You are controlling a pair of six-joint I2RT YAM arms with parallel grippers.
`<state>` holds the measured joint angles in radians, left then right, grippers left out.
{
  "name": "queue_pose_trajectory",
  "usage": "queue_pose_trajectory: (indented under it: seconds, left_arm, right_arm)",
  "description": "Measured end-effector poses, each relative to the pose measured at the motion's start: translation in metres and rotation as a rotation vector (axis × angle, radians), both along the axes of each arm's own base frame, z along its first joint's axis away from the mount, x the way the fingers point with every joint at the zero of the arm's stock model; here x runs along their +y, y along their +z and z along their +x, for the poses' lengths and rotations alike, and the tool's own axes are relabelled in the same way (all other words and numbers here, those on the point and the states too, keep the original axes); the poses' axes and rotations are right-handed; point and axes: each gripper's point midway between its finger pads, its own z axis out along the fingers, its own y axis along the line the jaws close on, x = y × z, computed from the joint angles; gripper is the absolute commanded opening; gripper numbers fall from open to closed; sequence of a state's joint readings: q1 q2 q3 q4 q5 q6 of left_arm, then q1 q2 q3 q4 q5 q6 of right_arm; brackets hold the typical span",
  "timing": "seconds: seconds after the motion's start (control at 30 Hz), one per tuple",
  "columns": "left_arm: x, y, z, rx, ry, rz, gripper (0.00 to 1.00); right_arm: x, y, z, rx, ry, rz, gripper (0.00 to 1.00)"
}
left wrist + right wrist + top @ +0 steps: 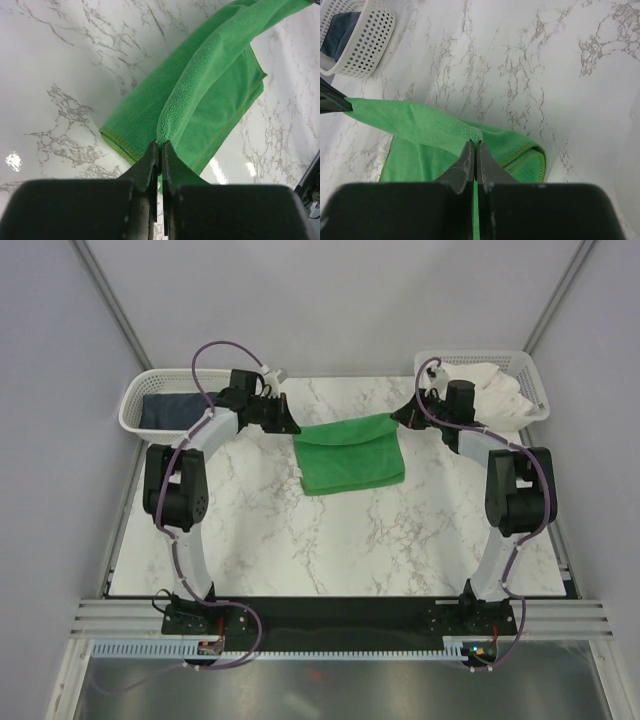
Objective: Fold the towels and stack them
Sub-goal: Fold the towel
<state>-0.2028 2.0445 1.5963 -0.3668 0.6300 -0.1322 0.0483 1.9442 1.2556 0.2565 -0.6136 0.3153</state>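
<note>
The green towel (350,453) hangs stretched between both grippers over the middle back of the marble table, its lower part folded and resting on the surface. My left gripper (292,427) is shut on the towel's left top corner (165,131). My right gripper (398,416) is shut on the right top corner (479,135). The lifted edge runs taut between them (415,122). The dark navy towel (172,410) lies in the left basket. The white towel (495,392) is bunched in the right basket.
A white mesh basket (140,390) stands at the back left corner, seen also in the right wrist view as a basket (367,45). Another white basket (530,375) stands at the back right. Bare marble table (330,550) stretches toward the arm bases.
</note>
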Motion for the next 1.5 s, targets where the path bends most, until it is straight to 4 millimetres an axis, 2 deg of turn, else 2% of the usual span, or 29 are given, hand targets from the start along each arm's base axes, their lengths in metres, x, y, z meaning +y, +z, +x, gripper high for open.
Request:
queue_pose_trajectory:
  seconds: [0.13,0.33,0.47,0.53,0.77,1.03,1.1,1.17,1.27,1.37,1.4,1.5]
  left_arm:
    - [-0.008,0.010,-0.014,-0.029,-0.022,-0.007,0.02]
    - [-0.020,-0.008,-0.040,-0.004,-0.060,-0.004,0.02]
    - [-0.024,-0.018,-0.059,0.028,-0.078,0.004,0.02]
    - [-0.024,-0.017,-0.066,0.029,-0.083,0.005,0.02]
    - [-0.023,-0.007,-0.082,-0.011,-0.081,0.013,0.02]
    - [-0.022,-0.026,-0.093,0.016,-0.075,0.048,0.12]
    - [-0.022,-0.031,-0.096,0.026,-0.074,0.058,0.16]
    - [-0.022,-0.035,-0.099,0.034,-0.074,0.068,0.26]
    - [-0.024,-0.041,-0.106,0.048,-0.082,0.075,0.38]
    - [-0.024,-0.045,-0.117,0.066,-0.087,0.080,0.38]
    - [-0.023,-0.044,-0.120,0.067,-0.086,0.081,0.39]
    - [-0.019,-0.037,-0.124,0.049,-0.072,0.093,0.42]
  right_arm:
    - [0.000,0.002,-0.006,-0.006,0.005,-0.006,0.00]
    - [-0.002,-0.010,-0.023,0.030,0.006,-0.010,0.00]
    - [-0.002,-0.009,-0.034,0.034,0.006,-0.011,0.00]
    - [-0.003,-0.008,-0.040,0.033,0.005,-0.013,0.00]
    - [-0.012,-0.020,-0.063,0.066,-0.019,-0.018,0.00]
    - [-0.016,-0.038,-0.078,0.114,-0.037,-0.030,0.00]
    - [-0.017,-0.039,-0.080,0.117,-0.042,-0.032,0.06]
    - [-0.018,-0.040,-0.083,0.123,-0.046,-0.031,0.13]
    - [-0.019,-0.044,-0.092,0.134,-0.054,-0.034,0.18]
    - [-0.022,-0.046,-0.102,0.151,-0.071,-0.042,0.27]
    - [-0.023,-0.046,-0.105,0.154,-0.078,-0.045,0.32]
    - [-0.027,-0.039,-0.109,0.152,-0.099,-0.053,0.39]
